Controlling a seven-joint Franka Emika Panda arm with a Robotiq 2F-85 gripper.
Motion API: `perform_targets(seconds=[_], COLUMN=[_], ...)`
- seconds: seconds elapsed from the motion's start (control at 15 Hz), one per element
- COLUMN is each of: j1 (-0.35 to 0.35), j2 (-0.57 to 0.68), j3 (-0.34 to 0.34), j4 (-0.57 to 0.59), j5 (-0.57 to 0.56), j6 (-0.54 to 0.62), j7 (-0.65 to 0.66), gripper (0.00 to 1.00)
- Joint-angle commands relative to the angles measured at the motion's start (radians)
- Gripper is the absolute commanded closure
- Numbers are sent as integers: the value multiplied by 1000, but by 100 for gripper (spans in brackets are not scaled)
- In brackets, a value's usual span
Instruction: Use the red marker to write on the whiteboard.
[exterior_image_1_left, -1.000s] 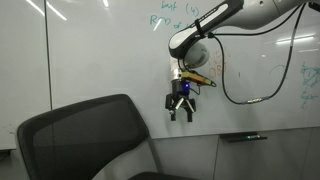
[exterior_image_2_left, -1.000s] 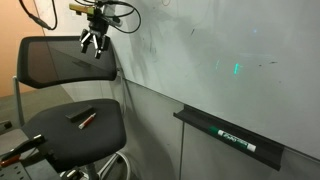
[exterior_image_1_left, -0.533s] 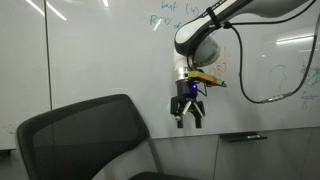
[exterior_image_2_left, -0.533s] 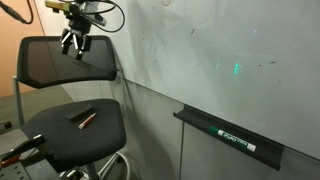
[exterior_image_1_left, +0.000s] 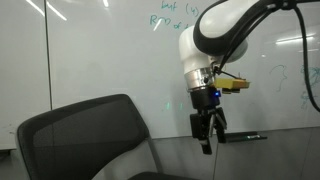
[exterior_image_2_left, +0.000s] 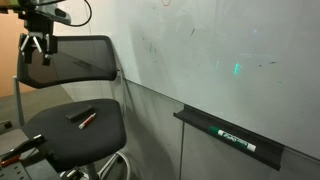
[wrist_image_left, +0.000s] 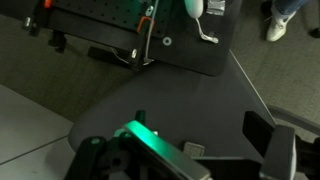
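Observation:
The red marker (exterior_image_2_left: 89, 119) lies on the black chair seat (exterior_image_2_left: 70, 140), next to a dark slim stick (exterior_image_2_left: 77, 113). My gripper (exterior_image_2_left: 38, 47) hangs open and empty, fingers pointing down, beside the chair's backrest (exterior_image_2_left: 75, 65) and well above the marker. In an exterior view the gripper (exterior_image_1_left: 207, 133) hangs in front of the whiteboard (exterior_image_1_left: 90, 50), apart from it. The whiteboard (exterior_image_2_left: 210, 60) carries faint green handwriting. In the wrist view the open gripper (wrist_image_left: 190, 160) looks down on a dark surface; I cannot make out the marker there.
The chair's backrest (exterior_image_1_left: 85, 140) fills the foreground low down. A narrow ledge (exterior_image_2_left: 230, 137) under the board holds a green marker (exterior_image_1_left: 243, 137). A black cable (exterior_image_1_left: 305, 60) loops from the arm. The floor (exterior_image_2_left: 150, 165) shows beside the chair base.
The arm has swung away from the whiteboard, carrying the gripper over to the chair's backrest. The jaws have stayed open. The marker on the seat has not moved.

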Motion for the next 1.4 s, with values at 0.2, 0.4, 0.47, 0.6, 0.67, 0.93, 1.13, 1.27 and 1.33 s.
perform_targets(seconds=[0.2, 0.4, 0.47, 0.6, 0.67, 0.93, 1.13, 1.27, 1.33], j1=[-14, -28, -34, -42, -42, -33, -32, -37, -43], j2=[-10, 19, 33, 64, 69, 50, 50, 62, 88], j3=[45, 33, 28, 18, 17, 11, 11, 7, -1], j4=[-28, -6, 6, 32, 43, 1, 0, 14, 30], j5=[-324, -404, -418, -428, -424, -407, -407, -407, -413], j6=[55, 68, 70, 70, 51, 65, 65, 59, 67], j7=[154, 182, 184, 178, 187, 166, 166, 161, 144], gripper=[0, 0, 0, 0, 0, 0, 0, 0, 0])
